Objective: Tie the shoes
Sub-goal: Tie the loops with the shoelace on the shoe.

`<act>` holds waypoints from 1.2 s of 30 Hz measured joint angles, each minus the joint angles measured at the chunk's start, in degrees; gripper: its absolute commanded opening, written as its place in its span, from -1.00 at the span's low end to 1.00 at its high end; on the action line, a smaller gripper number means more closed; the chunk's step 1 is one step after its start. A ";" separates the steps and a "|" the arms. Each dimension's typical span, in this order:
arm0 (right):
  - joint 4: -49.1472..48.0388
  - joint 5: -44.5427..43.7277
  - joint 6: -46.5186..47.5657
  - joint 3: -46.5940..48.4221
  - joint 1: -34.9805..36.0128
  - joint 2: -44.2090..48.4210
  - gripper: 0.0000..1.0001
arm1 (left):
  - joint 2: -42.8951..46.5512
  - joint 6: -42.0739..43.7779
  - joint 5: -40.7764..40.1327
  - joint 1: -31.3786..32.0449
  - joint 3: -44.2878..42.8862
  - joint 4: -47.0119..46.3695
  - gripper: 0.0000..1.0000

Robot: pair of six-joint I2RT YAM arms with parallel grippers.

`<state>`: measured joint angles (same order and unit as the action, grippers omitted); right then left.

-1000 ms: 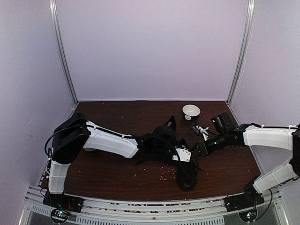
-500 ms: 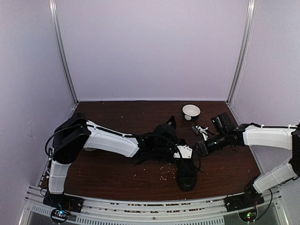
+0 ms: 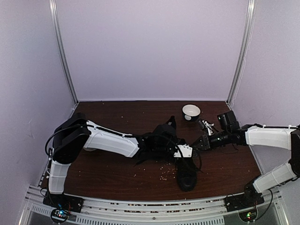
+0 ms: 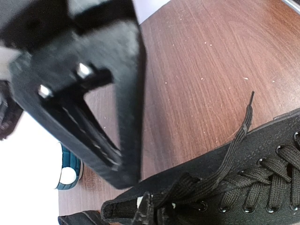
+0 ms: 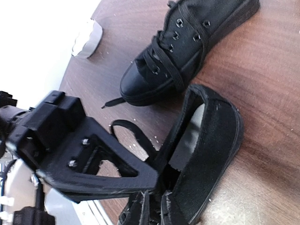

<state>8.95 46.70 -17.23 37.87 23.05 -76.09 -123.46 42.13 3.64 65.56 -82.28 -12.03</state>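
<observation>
At mid-desk (image 3: 117, 117), right of centre, the two black shoes lie close together. The far shoe (image 3: 165, 132) is partly hidden by the left arm. The near shoe (image 3: 186, 173) has its toe toward the near edge and its mouth open toward the far side. A white bowl (image 3: 191, 111) stands farther back, apart from both. We see no bow on either shoe, and we judge the tying barely begun.

Left pincer (image 4: 123, 171): shut tight, tip just beside a shoe's collar. We cannot tell whether a lace is caught in it. One flat lace end (image 4: 243, 133) lies loose over that shoe's side, pointing out onto the wood.

Right pincer (image 3: 200, 142): low at the near shoe's mouth. Its gap is narrow, the pincer nearly shut.

Step in hand, as we read it: getting one lace end into each pincer. To do it well, we would:
- grip each end close to its tip
- pinch lace alone, never tongue or collar
- draw both ends out evenly to opposite sides, so the shoe does not slide
</observation>
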 measured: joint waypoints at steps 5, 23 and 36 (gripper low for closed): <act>-1.11 1.36 -0.13 0.00 0.28 -3.17 -0.88 | 0.00 -0.46 0.00 0.00 0.00 -0.04 -1.00; -4.72 4.33 -1.51 -0.17 1.22 -7.43 -0.84 | -0.02 -1.14 -0.46 -0.39 0.11 1.20 -0.96; -8.35 6.19 -3.78 -1.44 1.70 -7.43 -0.76 | -0.02 -1.55 -0.52 -0.48 0.11 1.55 -0.80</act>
<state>0.60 52.88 -21.02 36.42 24.75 -83.53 -123.48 40.58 3.11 65.08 -82.17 -10.48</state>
